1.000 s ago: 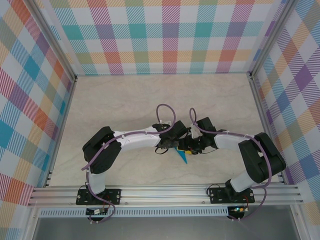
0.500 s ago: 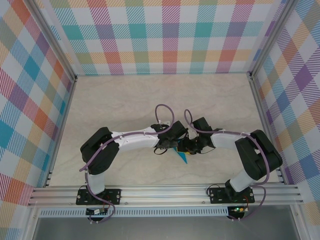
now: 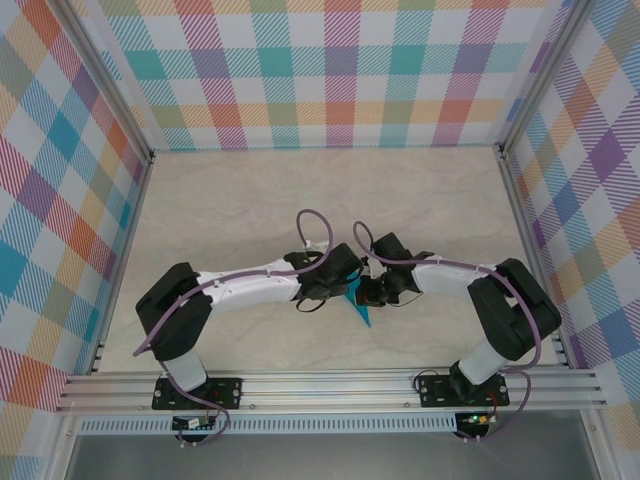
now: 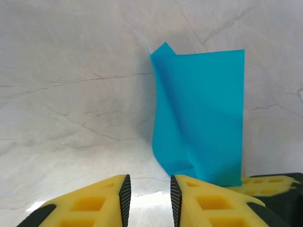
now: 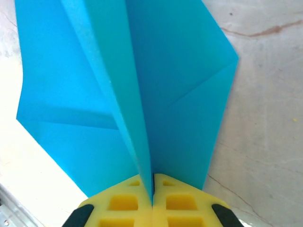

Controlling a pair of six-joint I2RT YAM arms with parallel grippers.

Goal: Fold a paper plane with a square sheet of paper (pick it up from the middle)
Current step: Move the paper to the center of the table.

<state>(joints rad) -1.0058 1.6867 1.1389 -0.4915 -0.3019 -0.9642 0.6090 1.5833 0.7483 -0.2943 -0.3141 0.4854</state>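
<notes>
- Checked pastel walls [image 3: 340, 70] box in a pale, veined surface [image 3: 230, 200].
- Blue paper [image 3: 361, 312] sits a little toward 6 o'clock from the middle of that surface. It is partly folded, and in the overhead view its pointed end aims at 6 o'clock.
- Right tool [image 5: 152, 196] is clamped on the paper. Its yellow fingers [image 5: 125, 204] are pressed together on a raised centre crease, with a flap spreading away on either side.
- Left tool [image 4: 150, 191] has its fingers a small way apart with nothing between them. The paper stands just past the finger at its 3 o'clock, and one far corner of the paper is curled.
- Risk, as I judge it: the pinch takes only the near end of the crease. A pull or twist by the right arm could let the thin sheet slide out, or tear it at the fold.
- Risk: the flaps look loose and uneven. Pressed as they lie, they would set a crooked crease and the wings would not match.
- Risk: the left tool is close beside the sheet, so closing or advancing off line could crumple the curled corner rather than flatten it. The two tools also look near enough to knock each other.
</notes>
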